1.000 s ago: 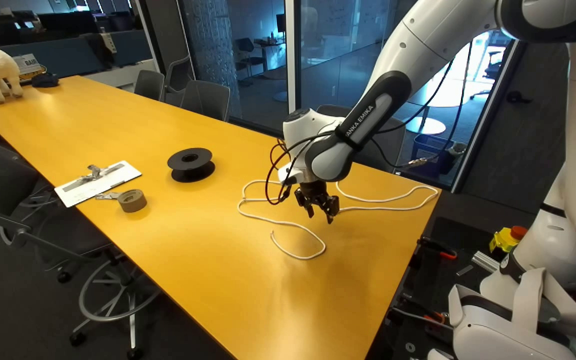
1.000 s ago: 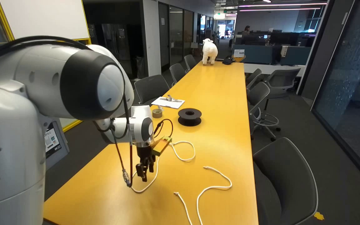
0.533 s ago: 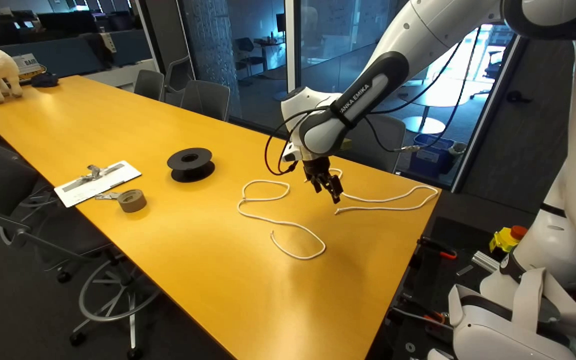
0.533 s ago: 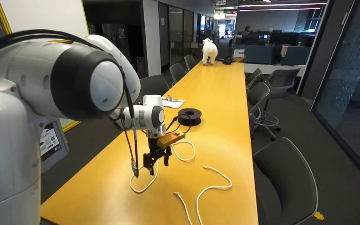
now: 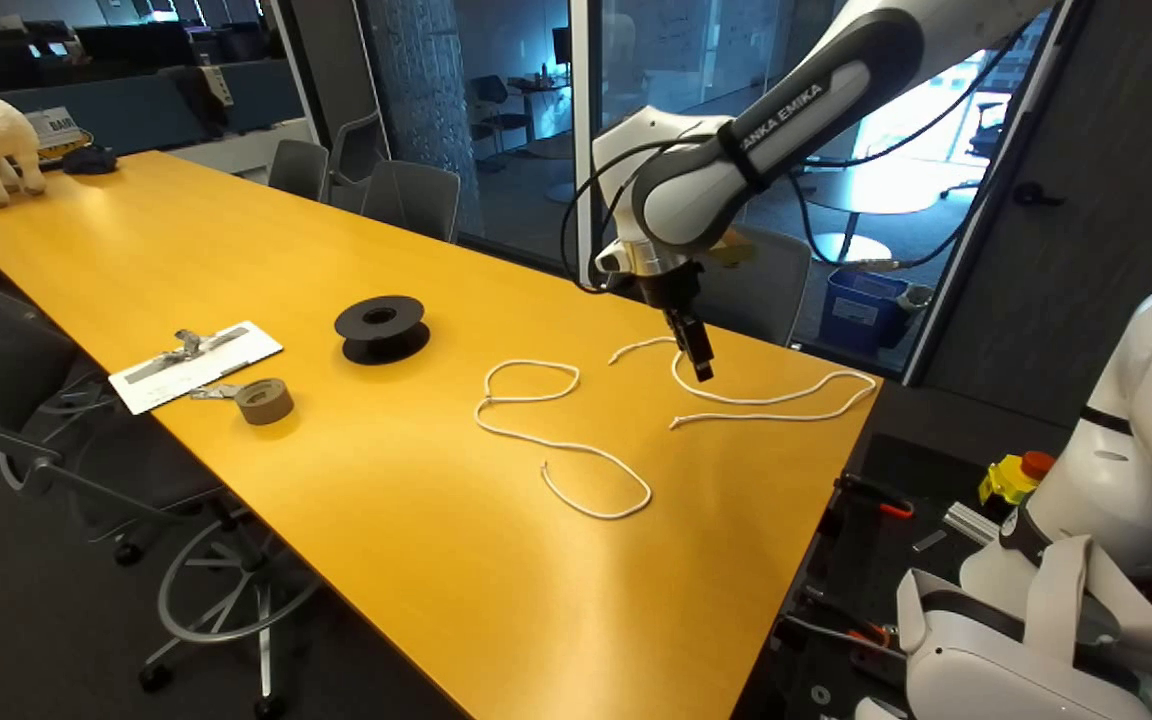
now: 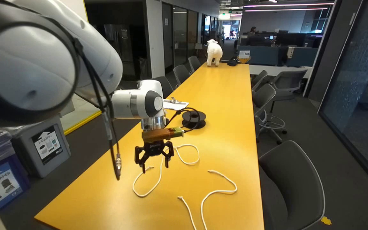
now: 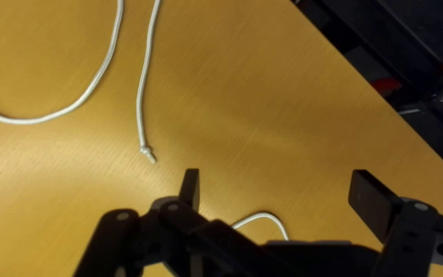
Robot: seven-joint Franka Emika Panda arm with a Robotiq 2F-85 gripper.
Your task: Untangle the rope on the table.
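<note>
The cream rope lies on the yellow-orange table (image 5: 386, 500) as two separate wavy lengths. In an exterior view one length (image 5: 556, 444) loops near the middle and another length (image 5: 766, 402) curves near the table's end. They also show in an exterior view as a loop on the left (image 6: 149, 193) and a wavy part on the right (image 6: 217, 191). My gripper (image 6: 155, 168) is open, empty and above the table. In the wrist view the gripper (image 7: 275, 173) has fingers wide apart. A rope strand with a knotted end (image 7: 140, 104) lies upper left; a bend of rope (image 7: 262, 214) shows between the fingers, partly hidden.
A black spool (image 5: 379, 330), a tape roll (image 5: 264, 401) and a white strip with a metal piece (image 5: 236, 345) lie farther along the table. A white plush sheep (image 6: 214, 52) stands at the far end. Chairs (image 6: 294, 185) line the sides.
My gripper has risen from the table, shifted toward the window side and turned, so both fingers now show side by side in an exterior view. The rope has not visibly moved.
</note>
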